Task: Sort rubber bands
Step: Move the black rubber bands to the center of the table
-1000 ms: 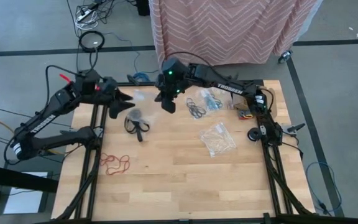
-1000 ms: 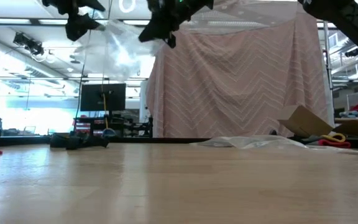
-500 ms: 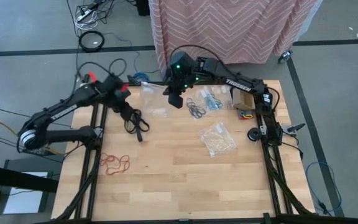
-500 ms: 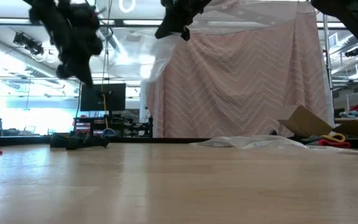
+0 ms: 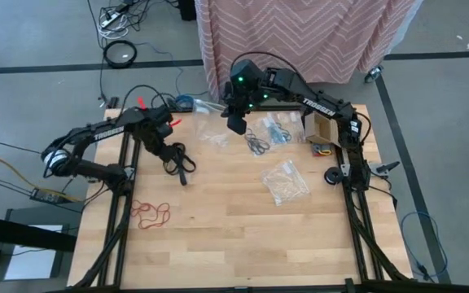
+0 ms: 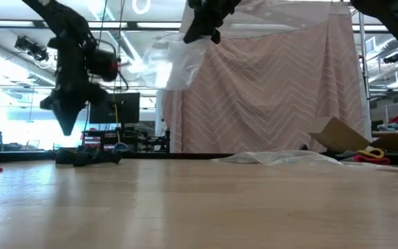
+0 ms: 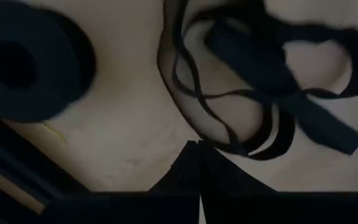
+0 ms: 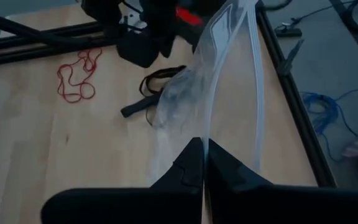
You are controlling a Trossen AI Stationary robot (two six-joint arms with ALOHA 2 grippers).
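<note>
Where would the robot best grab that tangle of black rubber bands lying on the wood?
Probably from straight above, on the thick bunched strand of the black rubber bands. They lie flat, so fingers can only close across a strand, and the thin outer loops would likely slip. The left gripper hovers just beside them, fingers shut. The right gripper is busy holding a clear plastic bag.

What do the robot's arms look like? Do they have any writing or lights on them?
Both arms are black, made of jointed tube-like links. White "TROSSEN" lettering runs along them. The left arm has red bits near its wrist, and black cables loop around it. The right arm shows small green lights by its wrist. Each ends in two dark, pointed fingers.
</note>
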